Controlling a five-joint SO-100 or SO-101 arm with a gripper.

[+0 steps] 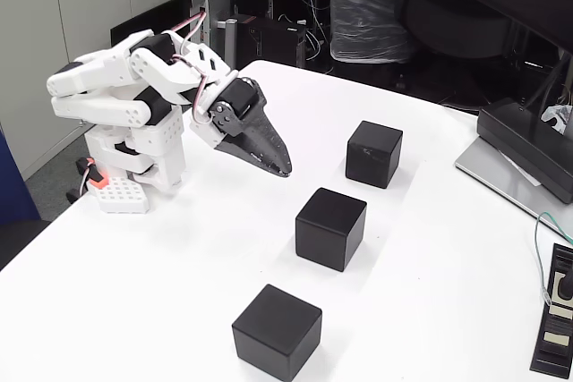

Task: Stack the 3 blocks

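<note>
- Hanging folded above the white table (179, 257) at the left of the fixed view, the white arm pointed its gripper (283, 170) down and to the right, dark fingers (260, 140) pressed together, holding nothing.
- Three black cubes sat apart in a diagonal row, all unstacked: the far block (374, 154), the middle block (331, 228) and the near block (277, 331).
- The fingertips hung left of the far block, bare tabletop between them.
- A dark grey device (528, 145) lay near the table's right edge.
</note>
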